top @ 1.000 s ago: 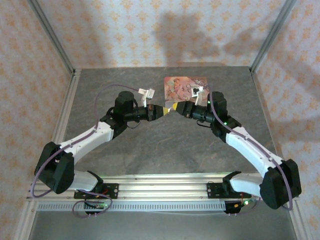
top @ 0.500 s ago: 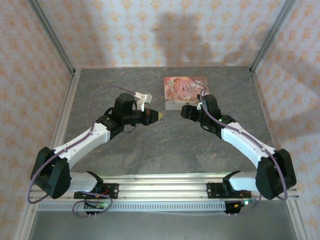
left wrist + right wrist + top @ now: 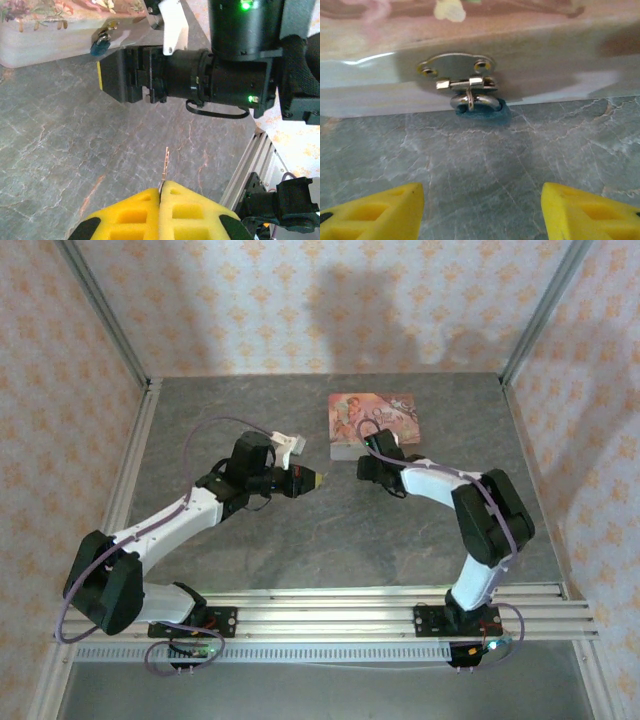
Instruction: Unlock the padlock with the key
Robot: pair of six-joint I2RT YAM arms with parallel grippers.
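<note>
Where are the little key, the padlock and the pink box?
key [image 3: 166,164]: left wrist view, on its thin pale blade.
padlock [image 3: 481,115]: right wrist view, on its blue body under the shackle.
pink box [image 3: 372,418]: top external view, on its illustrated lid.

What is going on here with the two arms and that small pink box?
The left gripper is shut on the key, and the key's thin blade sticks out from the closed jaws. The right gripper is open and holds nothing. It faces the padlock, which hangs from the metal hasp on the front of the pink box. The key is apart from the padlock and not yet in it.
</note>
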